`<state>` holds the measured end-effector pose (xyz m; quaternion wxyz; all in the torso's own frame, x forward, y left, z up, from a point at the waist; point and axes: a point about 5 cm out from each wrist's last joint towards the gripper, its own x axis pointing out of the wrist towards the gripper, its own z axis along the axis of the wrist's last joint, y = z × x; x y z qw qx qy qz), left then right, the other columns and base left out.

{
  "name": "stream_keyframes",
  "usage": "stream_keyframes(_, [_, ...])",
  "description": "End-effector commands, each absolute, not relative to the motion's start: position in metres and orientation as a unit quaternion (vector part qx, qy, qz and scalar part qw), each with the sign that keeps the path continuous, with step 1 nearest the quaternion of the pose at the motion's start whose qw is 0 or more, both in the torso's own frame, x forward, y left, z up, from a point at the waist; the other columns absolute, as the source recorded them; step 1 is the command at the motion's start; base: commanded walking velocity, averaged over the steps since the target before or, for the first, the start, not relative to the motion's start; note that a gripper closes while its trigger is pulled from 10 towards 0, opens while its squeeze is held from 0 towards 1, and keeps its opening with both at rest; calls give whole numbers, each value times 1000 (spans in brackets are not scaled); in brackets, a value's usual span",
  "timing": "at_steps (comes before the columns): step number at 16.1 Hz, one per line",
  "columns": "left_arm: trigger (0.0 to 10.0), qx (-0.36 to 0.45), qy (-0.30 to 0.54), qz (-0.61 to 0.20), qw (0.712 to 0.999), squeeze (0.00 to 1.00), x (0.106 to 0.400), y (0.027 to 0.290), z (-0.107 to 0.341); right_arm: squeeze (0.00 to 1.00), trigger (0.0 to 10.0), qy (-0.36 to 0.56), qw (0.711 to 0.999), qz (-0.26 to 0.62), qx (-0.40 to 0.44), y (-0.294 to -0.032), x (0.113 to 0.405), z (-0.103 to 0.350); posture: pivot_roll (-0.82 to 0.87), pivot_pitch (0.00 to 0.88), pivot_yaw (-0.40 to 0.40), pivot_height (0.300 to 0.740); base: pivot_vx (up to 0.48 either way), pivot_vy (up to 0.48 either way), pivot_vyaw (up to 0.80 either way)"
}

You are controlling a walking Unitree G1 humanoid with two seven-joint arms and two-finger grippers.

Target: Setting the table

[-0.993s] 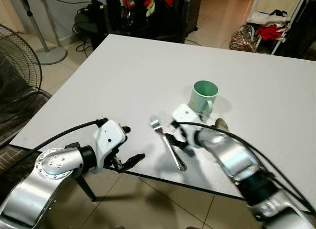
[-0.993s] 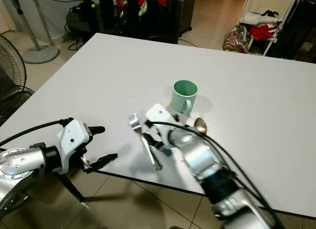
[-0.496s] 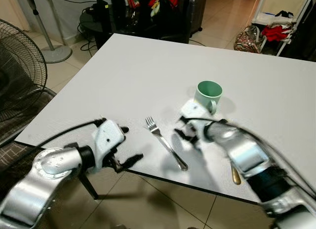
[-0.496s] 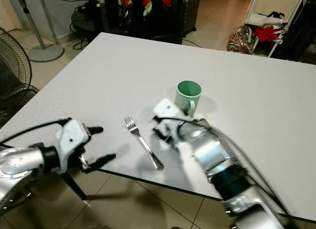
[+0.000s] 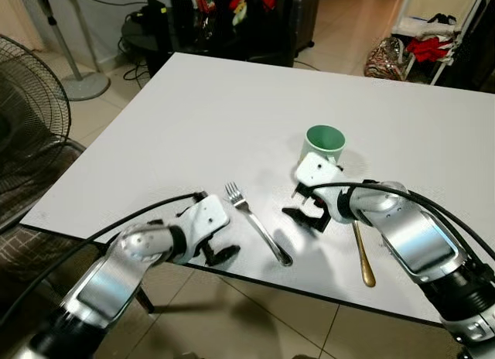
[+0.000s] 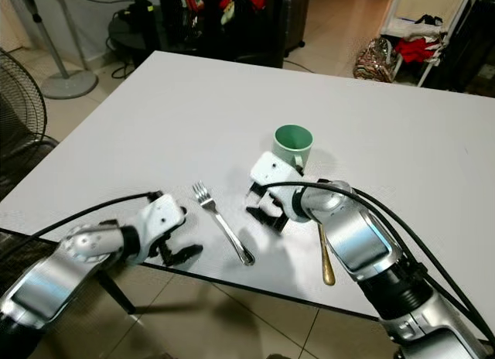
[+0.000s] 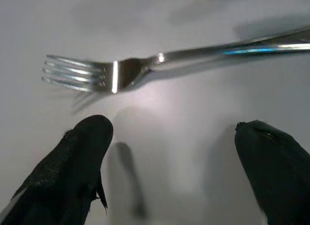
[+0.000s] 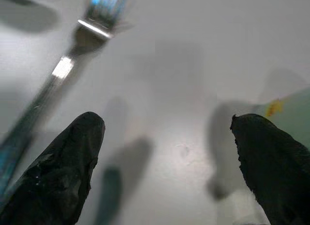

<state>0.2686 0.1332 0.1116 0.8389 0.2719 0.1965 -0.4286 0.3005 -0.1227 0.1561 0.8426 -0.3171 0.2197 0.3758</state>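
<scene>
A silver fork (image 5: 257, 229) lies slantwise near the front edge of the white table (image 5: 193, 119), tines pointing away from me. Behind it to the right stands a green mug (image 5: 323, 143), and a gold spoon (image 5: 362, 254) lies right of the fork. My left gripper (image 5: 219, 247) is at the table's front edge just left of the fork, open and holding nothing; its wrist view shows the fork's tines (image 7: 77, 74) just beyond the fingertips (image 7: 89, 133). My right gripper (image 5: 303, 206) hovers between fork and mug, open and holding nothing.
A large floor fan (image 5: 27, 115) stands off the table's left side. Dark furniture and a suitcase (image 5: 298, 18) crowd the far edge, and bags and clothes (image 5: 387, 61) lie on the floor at the back right. The table's front edge runs right under my left gripper.
My right gripper has drawn off the fork toward the mug, leaving the fork flat on the table and uncovering the gold spoon. My left gripper has moved right, close to the fork.
</scene>
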Motion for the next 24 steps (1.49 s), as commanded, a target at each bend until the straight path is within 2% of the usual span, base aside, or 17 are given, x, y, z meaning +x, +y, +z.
stream_keyframes(1, [10000,283,212,-430,831,0,269,134,104,0,10000,225,834,387,-323,-120,296,153,-94,67,23,740,0,0,0])
stream_keyframes(6, [10000,298,217,-462,807,0,278,123,94,0,10000,233,817,403,-339,-108,290,143,-72,75,43,740,0,0,0])
stream_keyframes(14, [10000,280,215,-480,803,0,294,99,78,0,10000,232,805,430,-337,-95,284,142,-74,69,43,740,0,0,0])
stream_keyframes(19, [10000,287,219,-445,819,0,311,96,68,0,10000,220,816,431,-317,-82,286,147,-80,68,55,740,0,0,0])
stream_keyframes(24, [10000,270,180,-431,842,0,324,114,85,0,10000,222,834,389,-322,-106,298,155,-86,60,63,740,0,0,0])
